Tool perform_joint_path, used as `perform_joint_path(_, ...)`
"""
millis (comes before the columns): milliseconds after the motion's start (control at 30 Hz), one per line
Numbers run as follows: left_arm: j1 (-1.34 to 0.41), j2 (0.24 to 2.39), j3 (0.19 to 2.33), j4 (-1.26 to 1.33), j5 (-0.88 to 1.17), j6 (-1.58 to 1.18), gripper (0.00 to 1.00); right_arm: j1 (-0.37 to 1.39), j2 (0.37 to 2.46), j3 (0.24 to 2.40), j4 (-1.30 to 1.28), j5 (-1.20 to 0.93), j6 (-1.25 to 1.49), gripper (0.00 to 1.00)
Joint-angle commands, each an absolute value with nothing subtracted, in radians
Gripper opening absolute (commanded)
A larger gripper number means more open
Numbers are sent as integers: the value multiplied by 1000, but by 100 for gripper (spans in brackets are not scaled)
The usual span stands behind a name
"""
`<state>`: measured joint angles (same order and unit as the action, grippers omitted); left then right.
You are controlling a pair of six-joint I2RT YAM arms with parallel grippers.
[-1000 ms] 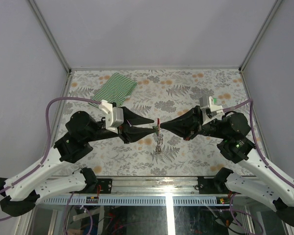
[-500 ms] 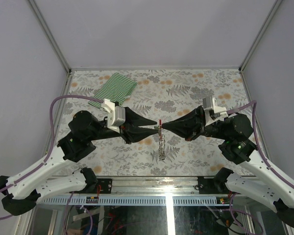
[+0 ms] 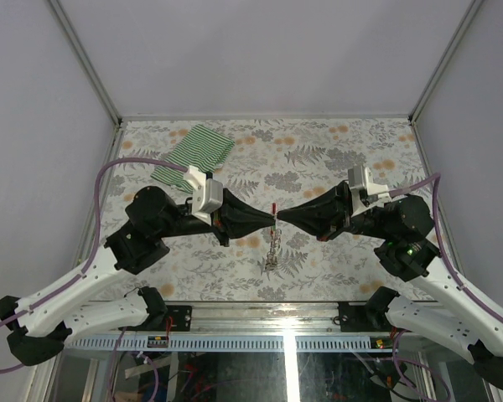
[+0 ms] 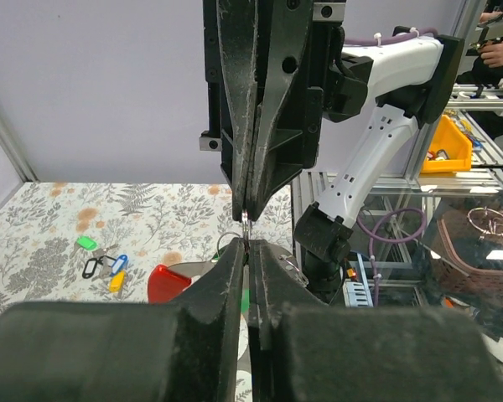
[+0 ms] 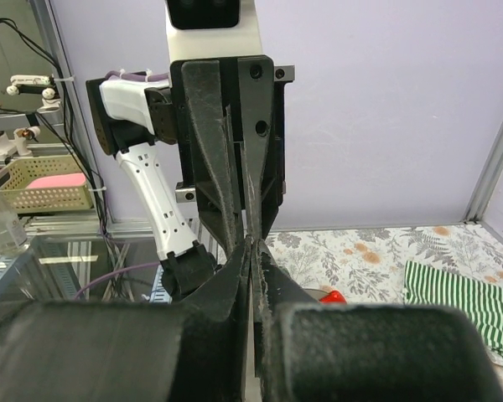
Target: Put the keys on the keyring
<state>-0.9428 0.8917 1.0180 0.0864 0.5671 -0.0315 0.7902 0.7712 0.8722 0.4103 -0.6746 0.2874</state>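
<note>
Keyring [image 3: 273, 210], one, pinched between two tips: left gripper [image 3: 267, 219] and right gripper [image 3: 278, 220], both nearly closed.

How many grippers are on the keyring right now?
2. The left gripper reaches in from the left and the right gripper from the right. Both are shut on the keyring, tip to tip above mid-table. The keys trail from it toward the near edge.

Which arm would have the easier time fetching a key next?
Likely neither. The left gripper and right gripper both pinch the keyring, and the keys hang from it, about midway between the two.
</note>
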Motion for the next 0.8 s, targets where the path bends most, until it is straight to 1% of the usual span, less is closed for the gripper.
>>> perform_joint_path(0, -950, 888, 1025, 170, 580, -44, 0, 790, 753, 913, 473, -670, 264, 0)
perform_joint_path(100, -950, 887, 1031, 163, 566, -51, 0, 790, 749, 916, 448, -670, 243, 0)
perform_joint_path(167, -950, 892, 1064, 91, 556, -31, 0, 789, 746, 923, 426, -670, 226, 2)
perform_joint_path(233, -950, 906, 1116, -23, 544, 14, 0, 790, 740, 942, 363, -667, 191, 11)
perform_joint_path(300, -950, 921, 1174, -153, 531, 66, 0, 790, 733, 968, 288, -657, 146, 22)
perform_joint_path(333, -950, 931, 1209, -224, 528, 100, 0, 790, 730, 979, 256, -651, 127, 26)
perform_joint_path(400, -951, 966, 1289, -383, 524, 182, 0, 790, 726, 997, 195, -637, 93, 31)
perform_joint_path(533, -950, 1040, 1429, -660, 515, 301, 0, 790, 732, 1028, 85, -618, 43, 33)
perform_joint_path(767, -950, 1192, 1661, -1024, 482, 433, 0, 790, 786, 1062, -38, -662, 22, 36)
